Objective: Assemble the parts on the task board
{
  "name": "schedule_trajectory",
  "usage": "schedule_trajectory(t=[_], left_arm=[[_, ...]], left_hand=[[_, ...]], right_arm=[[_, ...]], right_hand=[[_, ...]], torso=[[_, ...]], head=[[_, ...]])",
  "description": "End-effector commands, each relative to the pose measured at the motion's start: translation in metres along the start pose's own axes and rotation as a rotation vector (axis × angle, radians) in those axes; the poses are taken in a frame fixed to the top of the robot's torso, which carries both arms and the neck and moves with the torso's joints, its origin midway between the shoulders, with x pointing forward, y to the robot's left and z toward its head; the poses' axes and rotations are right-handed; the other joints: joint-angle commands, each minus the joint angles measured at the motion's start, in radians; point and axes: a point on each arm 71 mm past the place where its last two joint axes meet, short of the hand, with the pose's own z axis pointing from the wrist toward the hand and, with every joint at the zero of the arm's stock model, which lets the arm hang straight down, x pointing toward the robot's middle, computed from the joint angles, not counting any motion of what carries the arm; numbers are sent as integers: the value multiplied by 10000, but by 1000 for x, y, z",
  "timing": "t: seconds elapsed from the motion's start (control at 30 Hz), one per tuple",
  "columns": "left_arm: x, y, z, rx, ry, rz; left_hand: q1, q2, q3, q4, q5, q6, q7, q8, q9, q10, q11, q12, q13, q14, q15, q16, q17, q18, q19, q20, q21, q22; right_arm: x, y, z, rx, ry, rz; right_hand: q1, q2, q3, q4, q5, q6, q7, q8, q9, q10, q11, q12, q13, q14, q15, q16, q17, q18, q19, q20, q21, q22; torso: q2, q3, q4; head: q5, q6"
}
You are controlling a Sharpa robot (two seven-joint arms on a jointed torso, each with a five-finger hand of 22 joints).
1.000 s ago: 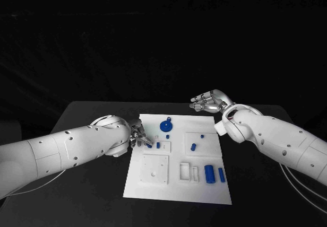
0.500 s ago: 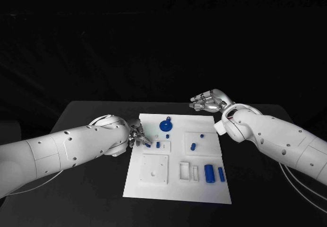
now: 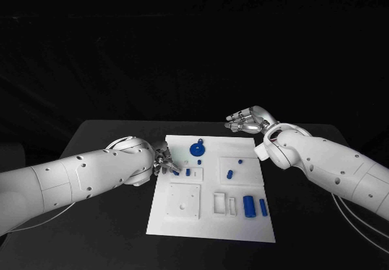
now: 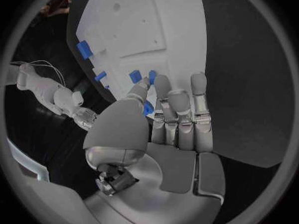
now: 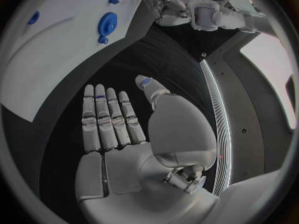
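**Left hand at the board's edge, parts still scattered**

The black table [image 3: 105, 135] carries the flat white task board [image 3: 212, 225] at its middle, and everything else is placed from that board. The left hand [image 3: 164, 161] sits over the board's left edge, fingers reaching down among small blue pegs [image 3: 188, 172] there. In the left wrist view its fingertips [image 4: 161, 80] lie right at a blue piece [image 4: 135, 76], but whether they pinch it I cannot tell. The right hand [image 3: 247, 120] hangs off the board's far right corner, flat, fingers together and straight, holding nothing.

On the board, a round blue disc with a small tab [image 3: 198, 149] lies near the far edge; two blue cylinders [image 3: 249, 206] lie near the near right corner.

The parts look like small rigid plastic: light, stiff, probably smooth and apt to slip or tip. A fingertip pinch across a peg's sides seems the likeliest hold.

No writing or labels can be read.
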Motion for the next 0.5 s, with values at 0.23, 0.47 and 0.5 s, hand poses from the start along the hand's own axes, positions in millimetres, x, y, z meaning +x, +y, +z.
schedule_trajectory(t=[0.23, 0.47, 0.5], left_arm=[[4, -8, 0, 153, 187, 74], [4, -11, 0, 122, 124, 93], [5, -11, 1, 119, 122, 96]], left_hand=[[27, 54, 1041, -1060, 461, 60, -107, 127, 29, 493, -93, 205, -23, 50, 4, 124, 50, 176, -43, 47, 66, 189], [45, -9, 916, -799, 328, -70, -188, 698, 447, 489, -124, 426, -47, 40, -23, 281, 100, 159, -34, 36, 123, 183], [54, -11, 892, -763, 279, -89, -196, 765, 476, 489, -128, 444, -46, 41, -23, 293, 101, 160, -30, 36, 128, 182]], right_arm=[[2, 2, 0, -136, 102, 19], [2, 2, 0, -141, 106, 23], [2, 2, 0, -141, 106, 23]], right_hand=[[-16, -2, 6, 32, 34, -64, 28, 11, -16, -75, 4, -30, -9, -72, -7, -45, -14, 171, -62, 0, 43, -12], [-16, -2, 6, 32, 34, -64, 28, 11, -16, -75, 4, -30, -9, -72, -7, -45, -14, 171, -62, 0, 43, -12], [-16, -2, 6, 32, 34, -64, 28, 11, -16, -75, 4, -30, -9, -72, -7, -45, -14, 171, -62, 0, 43, -12]], torso=[[1, 5, -1], [1, 12, -14], [2, 15, -16]], head=[[4, -2], [14, 5], [14, 4]])
